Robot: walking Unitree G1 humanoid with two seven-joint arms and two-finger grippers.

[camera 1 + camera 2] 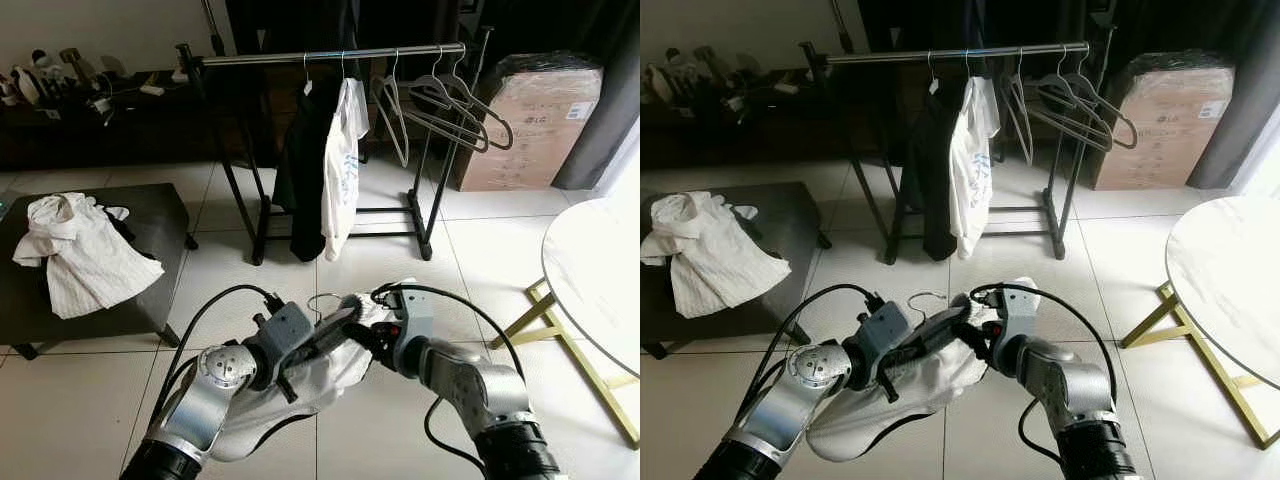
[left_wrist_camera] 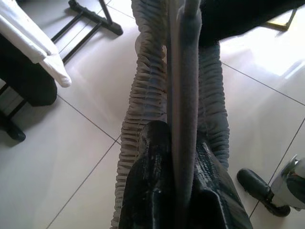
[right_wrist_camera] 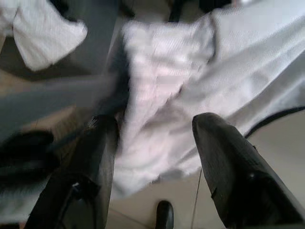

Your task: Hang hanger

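Left eye view: the rack (image 1: 330, 55) stands at 12 o'clock; both grippers meet low at 6 o'clock, the left one holding a white garment (image 1: 310, 385) by its hanger.

Left wrist view: the left gripper (image 2: 183, 157) is clamped on the grey hanger (image 2: 185, 86).

Right wrist view: the right gripper (image 3: 155, 131) has its fingers apart around the garment.

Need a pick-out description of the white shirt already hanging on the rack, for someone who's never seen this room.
Find the black clothes rack standing on the tiled floor at the back of the room. Near the middle of its rail hang two garments side by side. The white shirt is the pale one with faint blue print, to the right of the black garment and left of the bare grey hangers.
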